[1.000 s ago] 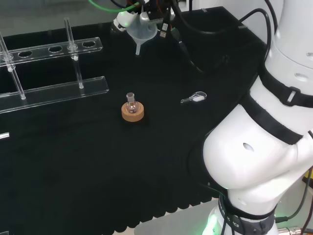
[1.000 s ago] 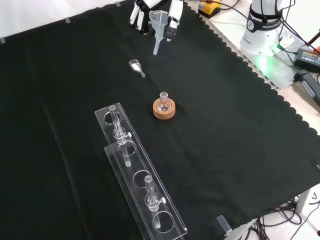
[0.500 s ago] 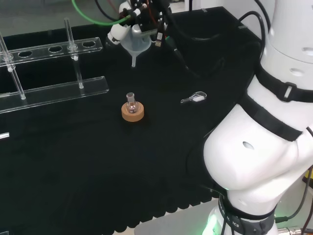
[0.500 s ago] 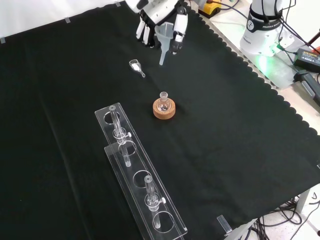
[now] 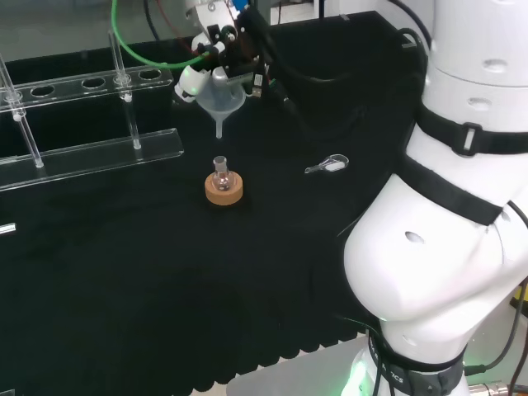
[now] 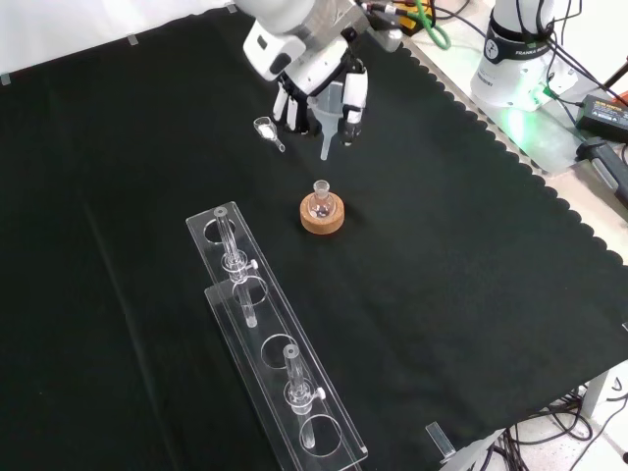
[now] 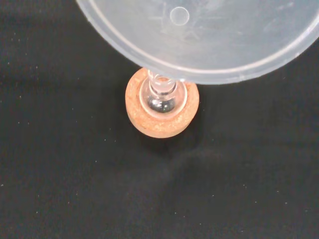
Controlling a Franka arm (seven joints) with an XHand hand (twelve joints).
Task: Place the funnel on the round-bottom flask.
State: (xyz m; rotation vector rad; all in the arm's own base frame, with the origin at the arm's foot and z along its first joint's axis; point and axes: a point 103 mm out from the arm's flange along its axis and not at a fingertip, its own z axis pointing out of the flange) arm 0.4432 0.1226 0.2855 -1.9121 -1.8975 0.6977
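Observation:
The hand (image 5: 216, 43) (image 6: 316, 74) is shut on a translucent funnel (image 5: 219, 96) (image 6: 325, 114), spout pointing down. A small clear round-bottom flask (image 5: 219, 173) (image 6: 319, 201) stands upright on a cork ring (image 5: 223, 190) (image 6: 322, 217) in the middle of the black cloth. In both the head and front views the funnel's spout tip hangs a short way above the flask's neck, apart from it. The wrist view has the funnel's wide rim (image 7: 199, 35) close up, overlapping the flask (image 7: 162, 97) and its cork ring (image 7: 162, 122).
A small clear scoop (image 5: 328, 165) (image 6: 267, 130) lies on the cloth near the flask. A clear tube rack (image 5: 82, 153) (image 6: 270, 378) with a few glass tubes stands at the left in the head view, in the foreground of the front view. The arm's white links (image 5: 454, 206) rise at the head view's right.
The hand has carried the funnel down and toward the flask; the spout now hangs just above the flask's neck. Flask, scoop and rack have not moved.

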